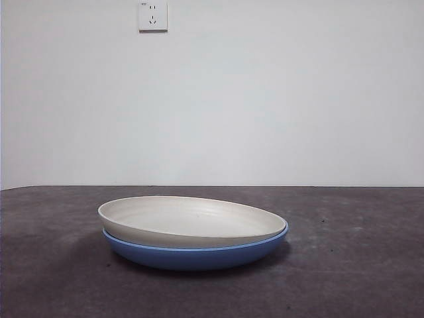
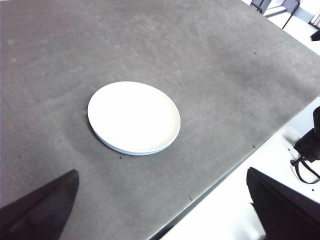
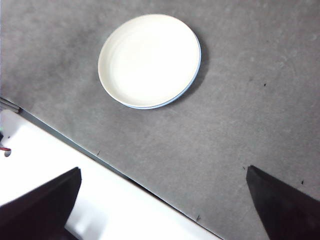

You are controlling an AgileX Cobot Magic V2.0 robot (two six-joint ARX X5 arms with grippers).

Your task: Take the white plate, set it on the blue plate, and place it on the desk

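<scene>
You see the white plate (image 1: 189, 218) nested inside the blue plate (image 1: 192, 255), both resting on the tabletop (image 1: 358, 265). In the front view the white plate sits slightly tilted, its left rim riding above the blue rim and its right rim level with it. In both wrist views the white plate (image 2: 134, 116) (image 3: 148, 60) covers nearly all of the blue plate (image 2: 117, 148) (image 3: 192, 80), which shows only as a thin edge along one side. The stack stands alone on the tabletop (image 2: 225, 75) (image 3: 240, 125), back from its near edge. Your left claw (image 2: 162, 210) hangs high above and off to the side of the stack, jaws spread wide, holding nothing. Your right claw (image 3: 162, 207) is likewise raised well clear of the plates, jaws spread wide and empty, over the tabletop's edge. Neither claw shows in the front view. A wall socket (image 1: 153, 16) sits high on the white wall (image 1: 298, 99) behind.
</scene>
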